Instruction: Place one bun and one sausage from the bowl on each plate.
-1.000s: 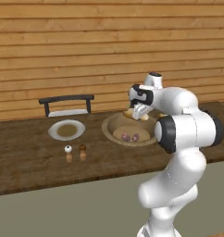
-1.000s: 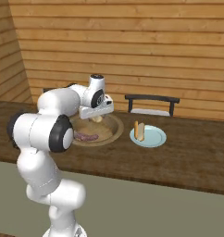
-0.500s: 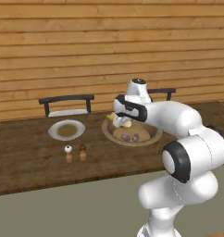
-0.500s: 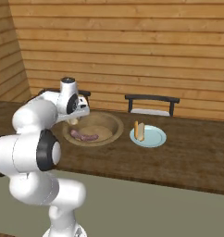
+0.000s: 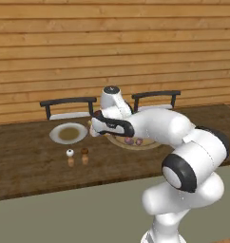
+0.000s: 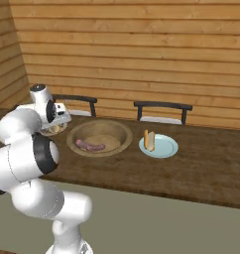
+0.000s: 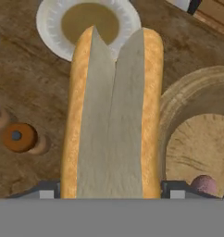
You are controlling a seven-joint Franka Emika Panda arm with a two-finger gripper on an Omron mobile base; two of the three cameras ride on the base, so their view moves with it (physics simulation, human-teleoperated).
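Tool [image 7: 109, 194] grips a split bun [image 7: 111, 115], held between bowl [image 7: 178, 106] and plate [image 7: 49, 23].

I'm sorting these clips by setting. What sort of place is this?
Probably a kitchen or dining spot, rendered: a long dark wooden counter along a wood-plank wall, two black-backed chairs drawn up behind it, and a wide tan wooden bowl beside a pale-blue plate.

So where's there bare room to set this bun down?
The white plate has a bare middle, beyond the bun in the gripper. Bare counter lies left of the shakers. The bowl and blue plate are occupied.
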